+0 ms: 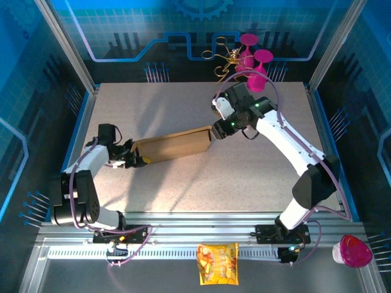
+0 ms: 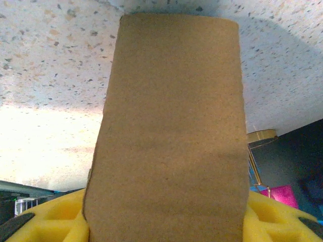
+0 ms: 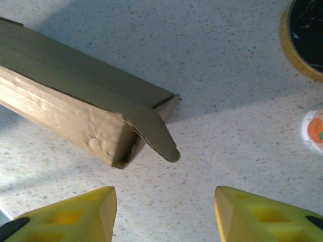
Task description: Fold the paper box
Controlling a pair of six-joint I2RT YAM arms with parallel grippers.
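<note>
Left hand (image 1: 130, 160) clamped the paper box (image 1: 174, 145) at its 9 o'clock end above the tabletop (image 1: 244, 177); right hand (image 1: 217, 130) hovered wide, empty, beside the loose end flap (image 3: 159, 138) at 3 o'clock. Next, I judged: tuck it inward.

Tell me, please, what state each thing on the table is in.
paper box: folded into a long carton, one end flap untucked.
left gripper: jaws closed on the paper box's other end.
right gripper: jaws open, empty, facing the untucked flap.
</note>
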